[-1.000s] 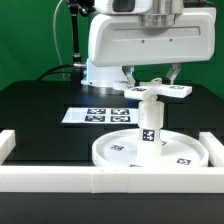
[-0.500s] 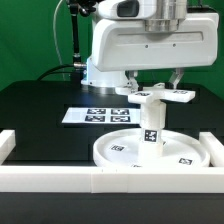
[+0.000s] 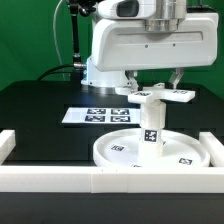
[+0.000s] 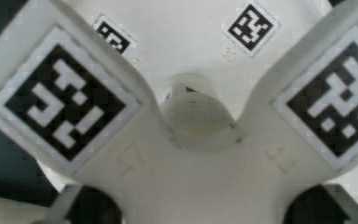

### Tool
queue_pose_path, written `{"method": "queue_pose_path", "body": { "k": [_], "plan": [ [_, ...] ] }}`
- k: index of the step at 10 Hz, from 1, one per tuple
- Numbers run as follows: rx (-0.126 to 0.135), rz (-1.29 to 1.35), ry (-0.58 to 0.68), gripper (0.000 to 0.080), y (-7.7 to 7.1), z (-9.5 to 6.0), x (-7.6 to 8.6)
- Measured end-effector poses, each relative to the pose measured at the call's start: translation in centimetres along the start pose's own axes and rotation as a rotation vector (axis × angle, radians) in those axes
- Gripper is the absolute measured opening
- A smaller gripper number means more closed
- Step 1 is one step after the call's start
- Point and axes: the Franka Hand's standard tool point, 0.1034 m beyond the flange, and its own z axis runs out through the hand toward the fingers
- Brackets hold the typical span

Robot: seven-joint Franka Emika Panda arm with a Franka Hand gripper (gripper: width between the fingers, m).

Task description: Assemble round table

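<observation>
The large rimmed round disc (image 3: 118,152) lies flat on the black table. The short cylindrical leg (image 3: 151,124) stands upright in its middle, tag facing the camera. The cross-shaped foot (image 3: 157,94) sits level on top of the leg. My gripper (image 3: 153,82) comes down from above, one finger on each side of the foot, shut on it. In the wrist view the foot (image 4: 190,120) fills the picture, with tagged arms spreading outward. My gripper (image 4: 202,208) shows only as dark fingertips (image 4: 83,206) at the two corners. The joint between leg and foot is hidden.
The marker board (image 3: 92,116) lies flat behind the disc, toward the exterior view's left. Long white border bars run along the front (image 3: 110,180) and both sides (image 3: 8,146). The robot's white body (image 3: 140,45) looms over the disc.
The cross-shaped foot appears not to have turned on the leg between one second ago and now. The disc and the leg have moved slightly to the right.
</observation>
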Motion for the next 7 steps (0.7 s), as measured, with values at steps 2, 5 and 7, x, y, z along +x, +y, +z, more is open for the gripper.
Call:
{"method": "queue_pose_path", "body": {
  "k": [2,5,7],
  "plan": [
    [0.0,0.017,0.0,0.0442,0.0,0.0,0.0],
    [0.005,0.128,0.002,0.0442,-0.03,0.04,-0.01],
    [0.005,0.338,0.003,0.0442,-0.1,0.05,0.0]
  ]
}}
